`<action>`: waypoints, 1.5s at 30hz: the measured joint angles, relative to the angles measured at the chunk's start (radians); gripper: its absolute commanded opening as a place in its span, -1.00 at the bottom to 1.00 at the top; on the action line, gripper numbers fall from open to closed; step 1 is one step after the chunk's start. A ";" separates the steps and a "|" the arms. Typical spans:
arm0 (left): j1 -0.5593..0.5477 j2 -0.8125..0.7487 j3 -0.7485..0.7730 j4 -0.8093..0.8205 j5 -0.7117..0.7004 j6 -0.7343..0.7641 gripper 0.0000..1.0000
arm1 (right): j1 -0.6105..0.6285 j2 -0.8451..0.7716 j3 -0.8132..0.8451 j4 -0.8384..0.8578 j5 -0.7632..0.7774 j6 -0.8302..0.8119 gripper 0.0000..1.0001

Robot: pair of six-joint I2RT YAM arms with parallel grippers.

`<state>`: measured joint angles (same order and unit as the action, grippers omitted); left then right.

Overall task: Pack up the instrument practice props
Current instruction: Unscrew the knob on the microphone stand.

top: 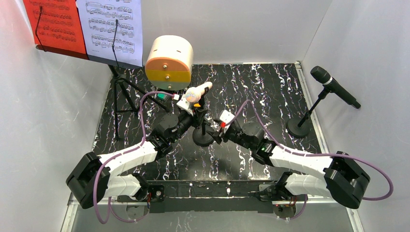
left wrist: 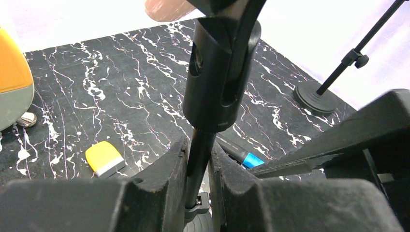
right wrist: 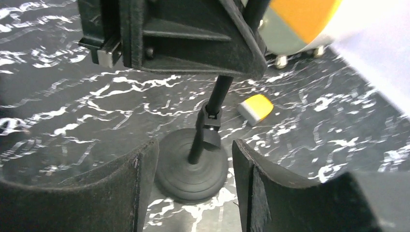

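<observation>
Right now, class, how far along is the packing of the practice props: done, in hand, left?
Done: nothing looks packed. In hand: left gripper clamps the centre mic holder, cream microphone on top; right gripper open around its pole. Left: black microphone on the second holder, music rack, red page, white page.

Ahead and to the left of the left gripper (left wrist: 198, 152), flat on the black white-veined tabletop (left wrist: 121, 96): a small yellow-and-white block (left wrist: 104, 158). Farther left, at the frame's edge: a drum-shaped case (left wrist: 12, 72), orange and grey-green face, small metal feet. Ahead and right of the right gripper (right wrist: 193, 145): same block, case beyond.
</observation>
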<state>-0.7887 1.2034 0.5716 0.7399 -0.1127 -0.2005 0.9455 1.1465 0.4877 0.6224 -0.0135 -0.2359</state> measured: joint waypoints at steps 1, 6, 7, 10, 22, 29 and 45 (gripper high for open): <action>0.000 0.000 0.000 0.000 0.000 0.000 -1.00 | -0.009 -0.001 0.000 -0.004 -0.012 0.037 0.27; 0.000 -0.001 0.000 0.000 0.003 0.004 -1.00 | -0.108 0.022 0.015 -0.060 -0.132 0.300 0.22; 0.000 -0.001 0.000 0.000 0.005 0.006 -1.00 | -0.133 0.032 0.016 -0.058 -0.162 0.351 0.20; 0.000 -0.001 0.000 -0.001 0.007 0.008 -1.00 | -0.198 0.061 0.016 -0.039 -0.241 0.502 0.16; 0.000 -0.002 0.000 -0.003 0.020 0.018 -1.00 | -0.298 0.212 0.045 0.098 -0.417 0.941 0.11; 0.001 -0.003 0.000 -0.004 0.024 0.019 -1.00 | -0.312 0.286 0.060 0.165 -0.436 1.073 -0.01; 0.001 -0.003 0.000 -0.004 0.030 0.021 -1.00 | -0.333 0.390 0.055 0.307 -0.497 1.247 -0.91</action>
<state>-0.7876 1.2007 0.5716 0.7361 -0.0830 -0.1799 0.6121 1.5364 0.5423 0.9291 -0.5110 1.0111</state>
